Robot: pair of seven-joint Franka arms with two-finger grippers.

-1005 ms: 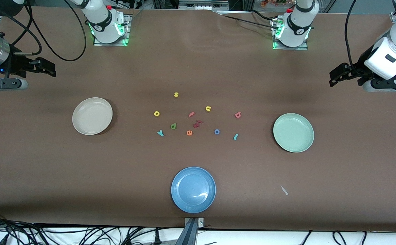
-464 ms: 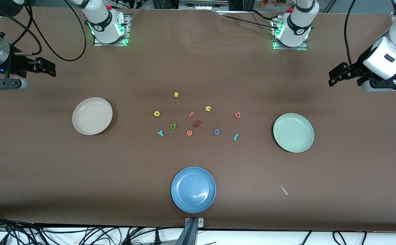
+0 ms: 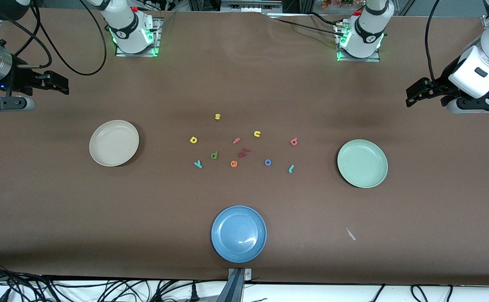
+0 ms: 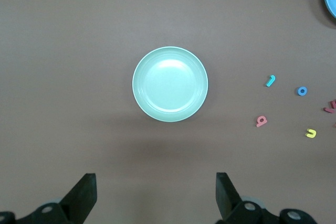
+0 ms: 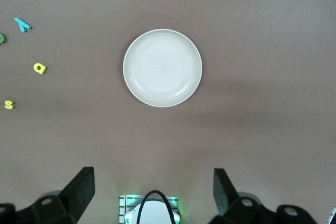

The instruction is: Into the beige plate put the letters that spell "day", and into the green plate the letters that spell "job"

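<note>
- Brown table [image 3: 59, 209], three plates on it, small foam letters scattered in the middle.
- Beige plate [image 3: 114, 143] toward the right arm's end, empty. Green plate [image 3: 362, 163] toward the left arm's end, empty. Blue plate [image 3: 239, 233] nearest the front camera, at 6 o'clock from the letters, not part of the job.
- "day" letters: yellow a [image 3: 193, 140], green d [image 3: 214, 155], teal y [image 3: 198, 164], on the cluster's beige-plate side, at 3 o'clock from that plate.
- "job" letters: salmon b [image 3: 294, 141], blue o [image 3: 268, 162], teal j [image 3: 291, 168], at 9 o'clock from the green plate.
- Distractors: yellow s [image 3: 217, 116], yellow n [image 3: 257, 134], pink f [image 3: 236, 141], orange e [image 3: 234, 164].
- Right gripper [image 3: 55, 83] up at its table edge, jaws apart, holding nothing; waits.
- Left gripper [image 3: 416, 93] up at its edge, jaws apart, holding nothing.
- No letter placed yet; first pick is due.
- Doing it well, as I judge: each arm takes its own side; descend straight over one letter, pinch low since they're thin, avoid nudging the e beside the d and y.
</note>
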